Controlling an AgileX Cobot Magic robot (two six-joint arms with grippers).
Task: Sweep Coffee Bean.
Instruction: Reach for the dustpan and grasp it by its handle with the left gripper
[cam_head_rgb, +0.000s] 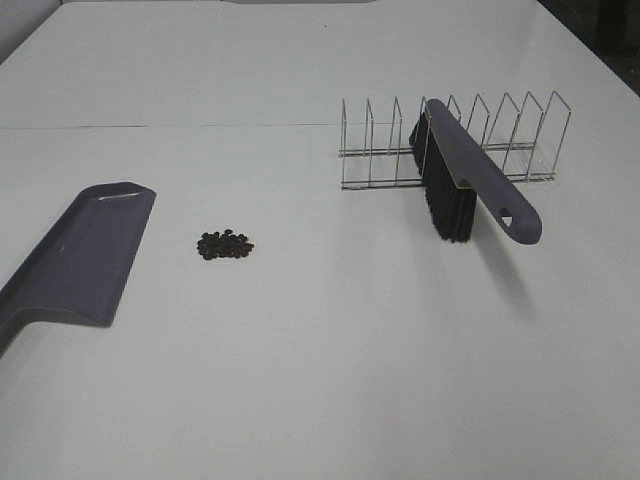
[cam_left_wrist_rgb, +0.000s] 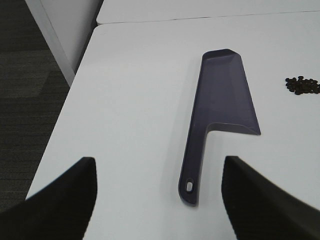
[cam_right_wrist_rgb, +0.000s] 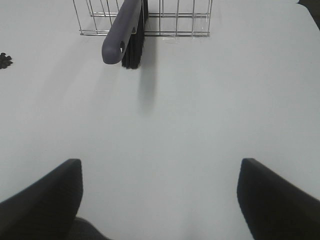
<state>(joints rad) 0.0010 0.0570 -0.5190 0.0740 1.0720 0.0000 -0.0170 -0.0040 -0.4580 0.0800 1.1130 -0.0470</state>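
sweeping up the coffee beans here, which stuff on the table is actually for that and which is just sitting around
For the job: coffee beans; brush, propped in the rack; dustpan, lying beside the beans.

Just lying about: wire rack, which only holds the brush.

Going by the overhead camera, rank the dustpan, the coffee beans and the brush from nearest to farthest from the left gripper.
1. Dustpan, on the left, its handle just ahead of the left gripper.
2. Coffee beans, in the middle, right of the dustpan.
3. Brush, far right, resting in the wire rack.
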